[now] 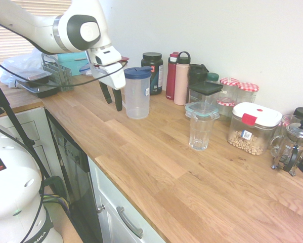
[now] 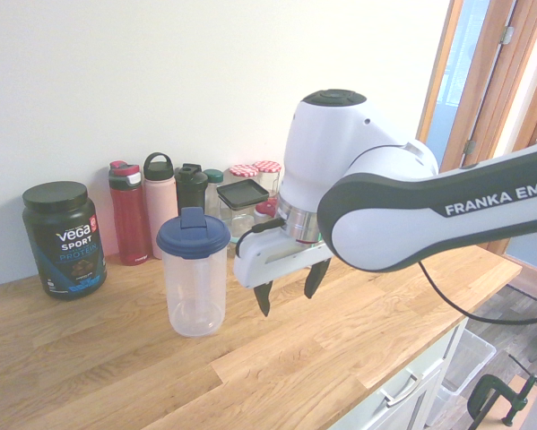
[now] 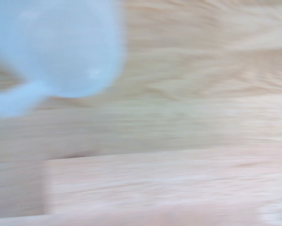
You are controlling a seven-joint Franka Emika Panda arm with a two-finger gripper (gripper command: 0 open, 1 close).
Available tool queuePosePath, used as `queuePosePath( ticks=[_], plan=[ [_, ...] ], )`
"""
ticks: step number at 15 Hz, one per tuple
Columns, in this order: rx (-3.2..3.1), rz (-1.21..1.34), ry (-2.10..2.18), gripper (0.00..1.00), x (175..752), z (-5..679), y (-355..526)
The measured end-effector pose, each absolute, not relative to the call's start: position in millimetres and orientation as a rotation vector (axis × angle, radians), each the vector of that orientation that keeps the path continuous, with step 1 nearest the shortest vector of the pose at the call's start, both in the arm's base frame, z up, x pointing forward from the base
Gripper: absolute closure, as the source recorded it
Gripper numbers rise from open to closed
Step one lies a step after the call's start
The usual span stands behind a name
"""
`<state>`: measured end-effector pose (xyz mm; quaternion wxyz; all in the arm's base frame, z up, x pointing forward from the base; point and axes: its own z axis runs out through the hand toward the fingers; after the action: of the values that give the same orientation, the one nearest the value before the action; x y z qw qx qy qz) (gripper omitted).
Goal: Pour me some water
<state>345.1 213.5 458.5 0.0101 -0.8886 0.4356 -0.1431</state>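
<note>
Hanging above the wooden counter (image 1: 156, 162), the gripper (image 2: 290, 291) has its two dark fingers spread apart with nothing between them. The pitcher (image 2: 194, 282), clear with a blue lid, stands upright on the counter near the gripper, apart from the fingers in the second exterior view. Behind the pitcher stand a black protein tub (image 2: 64, 242), a red bottle (image 2: 130, 219) and a pink bottle (image 2: 160, 210). A clear drinking glass (image 1: 199, 132) stands upright further along the counter, near a white-lidded container (image 1: 252, 129) and a French press (image 1: 294, 147). The wrist view is blurred.
</note>
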Motion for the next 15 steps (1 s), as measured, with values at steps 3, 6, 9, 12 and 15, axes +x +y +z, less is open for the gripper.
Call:
queuePosePath(
  ticks=[3, 6, 9, 12, 15],
  plan=[
    [-2.742, -0.599, 1.345, 0.0, 340, 480, 264],
    [-2.71, -0.663, 1.371, 0.0, 366, 489, 287],
    [-2.7, -0.664, 1.414, 0.0, 396, 479, 297],
    [-2.671, -0.713, 1.429, 1.0, 421, 460, 303],
    [-2.66, -0.725, 1.428, 1.0, 441, 446, 302]
  ],
)
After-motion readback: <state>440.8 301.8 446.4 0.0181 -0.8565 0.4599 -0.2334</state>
